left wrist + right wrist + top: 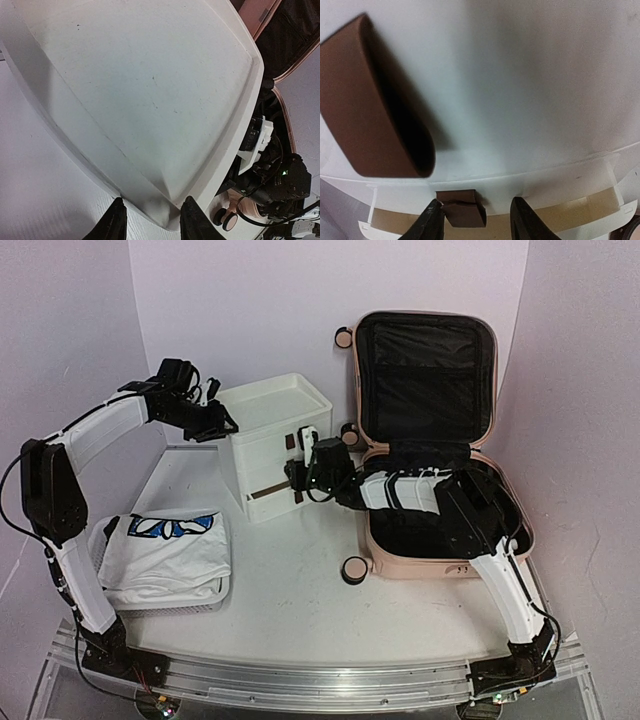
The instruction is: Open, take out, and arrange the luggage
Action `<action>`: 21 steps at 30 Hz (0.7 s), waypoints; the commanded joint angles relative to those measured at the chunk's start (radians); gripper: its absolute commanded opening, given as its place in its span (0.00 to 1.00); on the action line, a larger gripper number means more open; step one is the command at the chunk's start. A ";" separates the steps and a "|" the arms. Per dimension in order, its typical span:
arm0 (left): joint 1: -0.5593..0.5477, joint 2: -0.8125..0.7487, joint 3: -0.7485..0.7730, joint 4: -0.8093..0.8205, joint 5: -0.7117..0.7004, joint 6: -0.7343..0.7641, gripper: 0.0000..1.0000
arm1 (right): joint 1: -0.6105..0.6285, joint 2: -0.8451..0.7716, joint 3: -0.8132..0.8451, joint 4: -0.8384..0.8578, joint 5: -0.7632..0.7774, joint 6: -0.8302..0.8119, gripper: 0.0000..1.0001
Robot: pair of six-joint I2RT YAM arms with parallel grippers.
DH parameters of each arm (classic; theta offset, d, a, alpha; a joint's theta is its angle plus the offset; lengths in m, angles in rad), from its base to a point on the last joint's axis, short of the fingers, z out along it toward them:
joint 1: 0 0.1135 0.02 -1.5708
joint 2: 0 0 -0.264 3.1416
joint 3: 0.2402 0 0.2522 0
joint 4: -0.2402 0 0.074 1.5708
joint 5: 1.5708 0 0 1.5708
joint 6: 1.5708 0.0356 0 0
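The luggage (425,562) is seen open behind the right hand (476,200), which is held parted astride the drawer tab (465,210) directly ahead; a corner of the drawer unit (270,455) is clamped by the left hand (153,198).

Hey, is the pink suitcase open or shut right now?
Open. The pink suitcase lies flat on the table with its lid raised upright at the back, and black lining shows in both halves.

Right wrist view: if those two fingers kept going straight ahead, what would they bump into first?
Most likely the small brown tab on the white drawer unit, which sits between the fingers; depth is hard to judge.
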 commanded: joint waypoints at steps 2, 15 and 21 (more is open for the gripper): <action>-0.036 -0.002 -0.049 -0.114 0.063 0.048 0.37 | 0.009 0.012 0.049 0.105 0.003 0.019 0.29; 0.005 -0.016 -0.056 -0.109 0.063 0.044 0.37 | 0.017 -0.217 -0.219 0.071 -0.134 0.071 0.00; 0.026 -0.014 -0.060 -0.103 0.074 0.038 0.37 | 0.023 -0.376 -0.407 -0.028 -0.216 0.108 0.00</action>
